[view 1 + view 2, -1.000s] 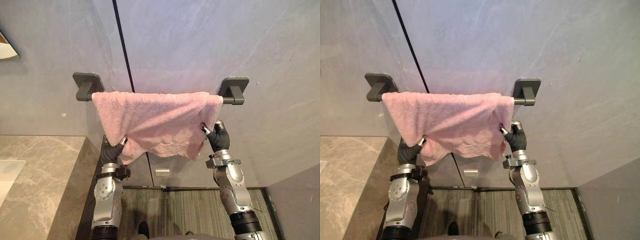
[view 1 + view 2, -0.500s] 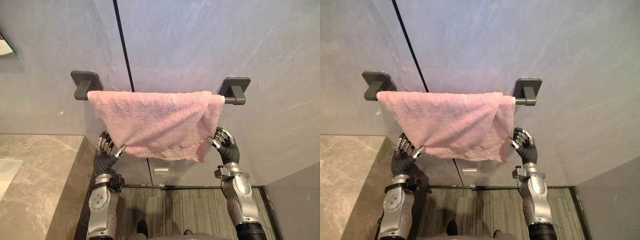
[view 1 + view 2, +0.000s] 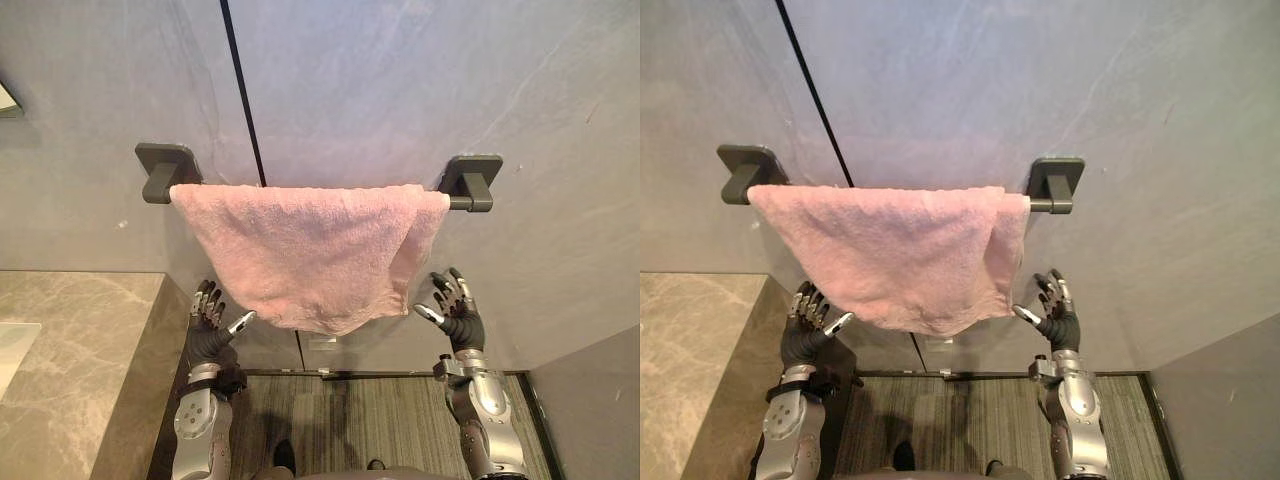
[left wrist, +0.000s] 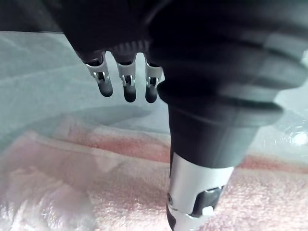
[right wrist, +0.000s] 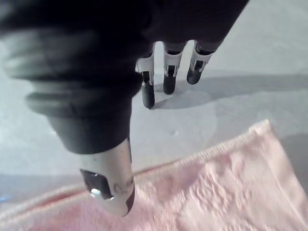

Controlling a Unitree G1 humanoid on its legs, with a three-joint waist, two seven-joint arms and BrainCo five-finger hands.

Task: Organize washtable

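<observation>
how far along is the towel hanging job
Done: towel draped over the bar, spread nearly end to end. In hand: nothing; left hand and right hand are open beneath its lower corners. Left: perhaps evening the sagging hem and the bunched right edge.

You're getting two head eyes facing the towel (image 3: 310, 250) above the left hand (image 3: 208, 335) and right hand (image 3: 460, 320) — wrist cameras are viewing it closely.

Open gap (narrow) under towel (image 3: 310, 255)

wall (image 3: 400, 80): grey stone (dark seam (image 3: 240, 90)) | counter (image 3: 70, 340): marble | floor (image 3: 350, 420): striped carpet
</observation>
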